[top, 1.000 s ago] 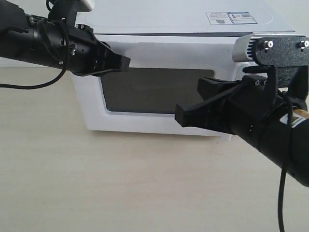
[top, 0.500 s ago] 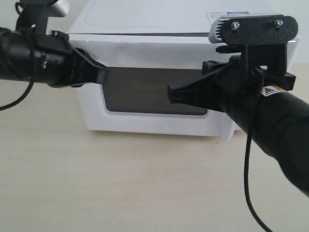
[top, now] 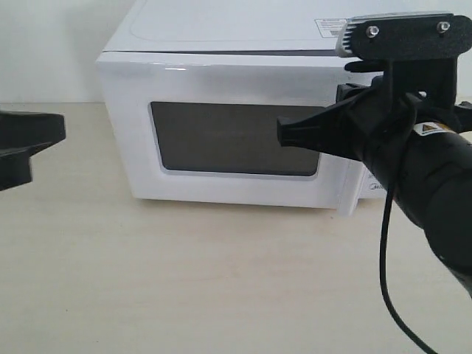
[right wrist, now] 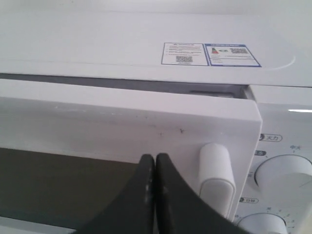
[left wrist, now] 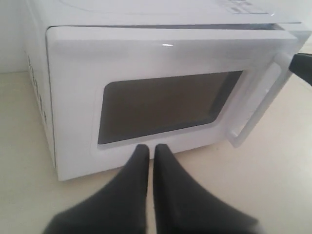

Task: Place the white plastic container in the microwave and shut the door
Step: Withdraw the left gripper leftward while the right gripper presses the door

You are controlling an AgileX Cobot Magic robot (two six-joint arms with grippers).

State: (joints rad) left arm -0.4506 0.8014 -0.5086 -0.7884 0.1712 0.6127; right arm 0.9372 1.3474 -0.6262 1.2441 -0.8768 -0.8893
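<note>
Beige table; microwave lies crosswise, door camera-facing; left gripper, right gripper pinched together.

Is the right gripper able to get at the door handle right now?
Probably yes: the right gripper, shut, hangs right beside the handle with nothing between them, though it must open to grip.

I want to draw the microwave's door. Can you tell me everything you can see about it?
The door is glossy white, plastic-looking, with a dark rectangular window. A vertical white bar handle stands on its side next to the dials. It is swung against the microwave front; a thin dark gap shows along its top, so latching is unclear. The shut right gripper points at it near the handle; contact is unclear.
</note>
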